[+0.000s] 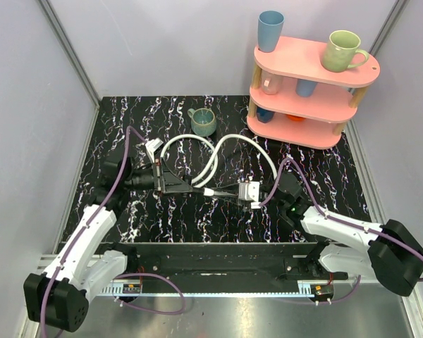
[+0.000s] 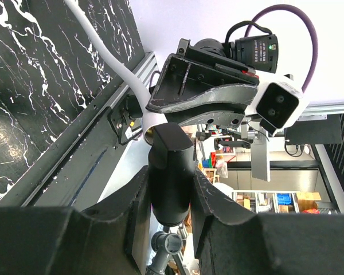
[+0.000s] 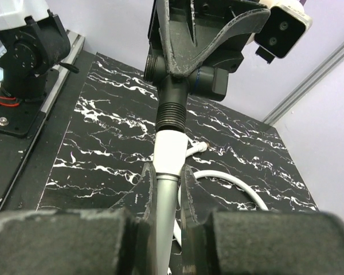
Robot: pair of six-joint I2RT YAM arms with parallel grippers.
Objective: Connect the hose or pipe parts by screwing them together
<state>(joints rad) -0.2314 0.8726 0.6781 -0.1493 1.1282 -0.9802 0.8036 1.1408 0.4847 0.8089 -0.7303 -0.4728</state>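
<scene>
Jaws narrow on both: left gripper [image 2: 171, 177] clamps black fitting [image 2: 172, 152], right gripper [image 3: 167, 177] clamps white fitting [image 3: 172, 149]. Fittings meet end to end midway between grippers, axes in one line; hoses [image 1: 213, 164] loop away behind. Black threads [image 3: 172, 112] exposed: likely more turning needed.

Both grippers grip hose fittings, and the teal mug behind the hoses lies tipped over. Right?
No. The top external view shows the teal mug standing upright, not tipped over. The rest holds: left gripper and right gripper grip hose fittings.
</scene>
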